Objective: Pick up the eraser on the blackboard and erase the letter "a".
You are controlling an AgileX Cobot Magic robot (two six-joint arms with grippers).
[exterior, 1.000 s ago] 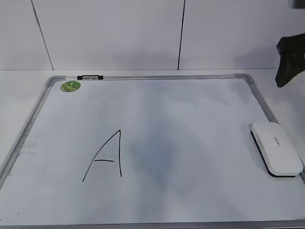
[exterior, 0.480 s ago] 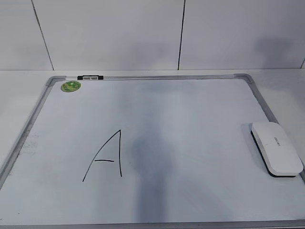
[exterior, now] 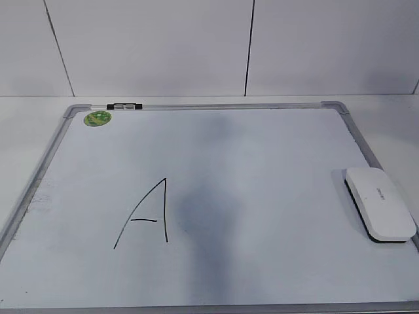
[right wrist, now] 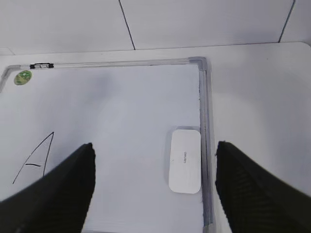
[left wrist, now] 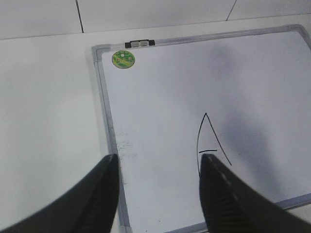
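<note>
Here, L to R: the board (exterior: 216, 190) carries only a capital "A" (exterior: 145, 214) at lower left, no small "a" visible; the eraser (exterior: 380, 203) lies flat by the right frame, untouched. The right arm, seen 1 s ago at the exterior view's upper right, has left it. Both grippers (left wrist: 159, 194) (right wrist: 154, 189) hover wide open and empty, so pickup is not yet begun.

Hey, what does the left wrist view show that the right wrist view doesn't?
Only the left wrist view shows most of the board's left frame edge and the left gripper, fingers apart. Only the right wrist view shows the white rounded plastic eraser and the right gripper, open. Both show the grey-framed white board, its black marker letter "A" and round green sticker.
</note>
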